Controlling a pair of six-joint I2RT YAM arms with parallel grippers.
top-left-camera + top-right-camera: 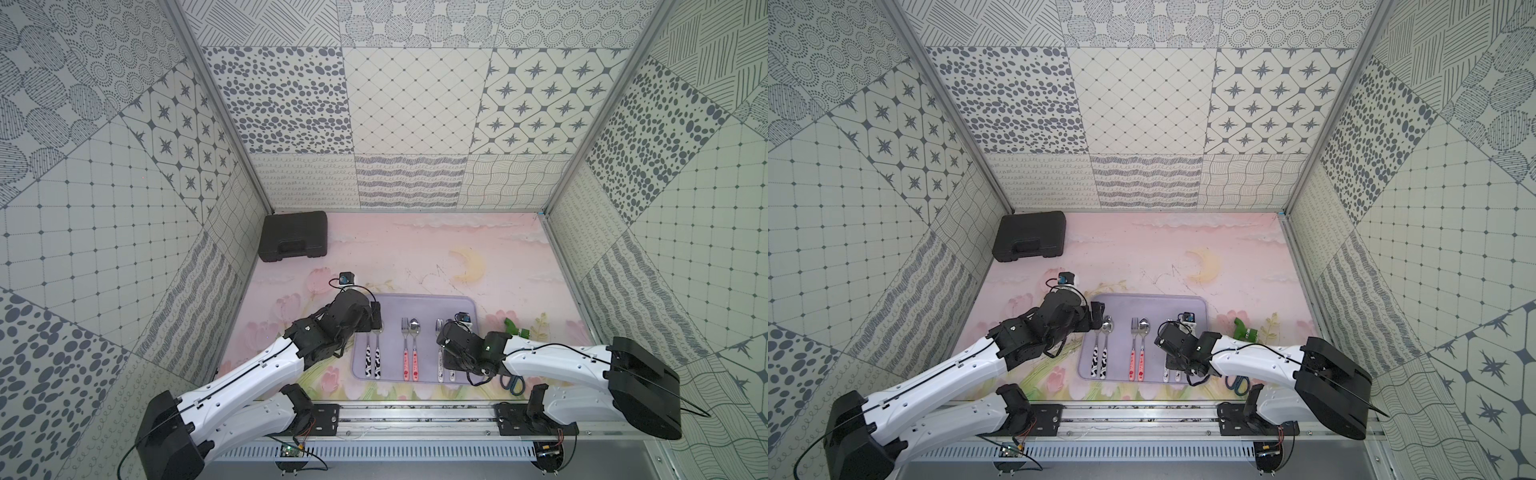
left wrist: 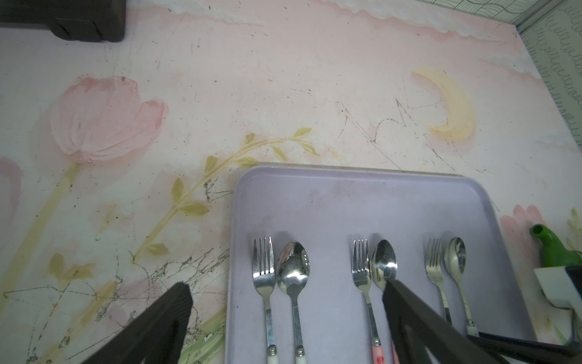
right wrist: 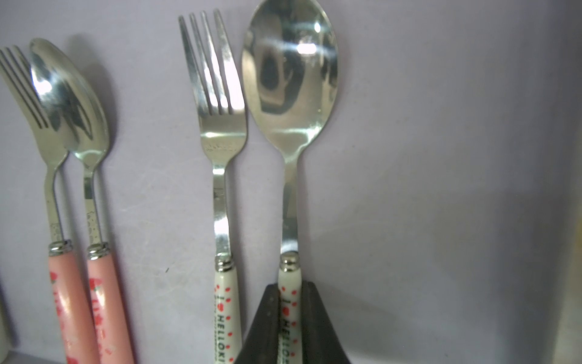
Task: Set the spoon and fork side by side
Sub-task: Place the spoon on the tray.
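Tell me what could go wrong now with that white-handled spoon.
The right pincer is shut on the spoon handle, with the fork close beside it: opening could knock the fork askew. Pulling away before fully letting go might drag the spoon out of line on the tray.

We have the tray [image 1: 428,307] on the table [image 1: 415,257], near the front. On it are three pairs in a row, each fork left of its spoon:
- left fork [image 1: 368,353], left spoon [image 1: 377,353]
- middle fork [image 1: 405,332], middle spoon [image 1: 414,328], touching
- right fork [image 3: 220,126], right spoon [image 3: 289,78]

The tool case [image 1: 293,241] is back left. The scissors [image 1: 513,382] lie front right of the tray.
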